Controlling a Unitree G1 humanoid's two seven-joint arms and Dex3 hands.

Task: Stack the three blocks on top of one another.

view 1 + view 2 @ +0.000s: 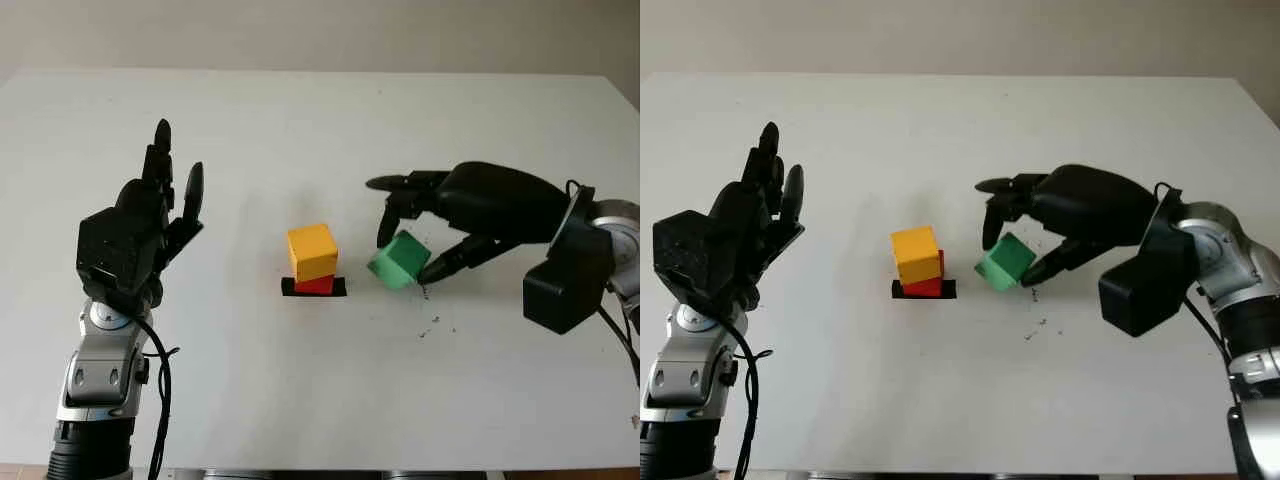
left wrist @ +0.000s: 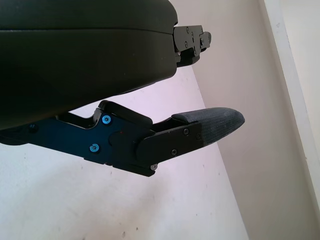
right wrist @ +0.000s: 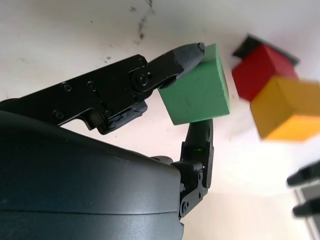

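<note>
A yellow block [image 1: 312,251] sits over a red block [image 1: 315,285], on a small black patch [image 1: 313,289]. The green block [image 1: 399,260] is plain, bright green. Both hands, left hand [image 1: 150,215] and right hand [image 1: 420,225], are black, with silver-grey forearms. The table [image 1: 300,130] is white, with dark specks [image 1: 432,322] near the green block

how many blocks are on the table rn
2: red block on the black patch, yellow block stacked on it; the green block is tilted beside them in the right hand.
</note>
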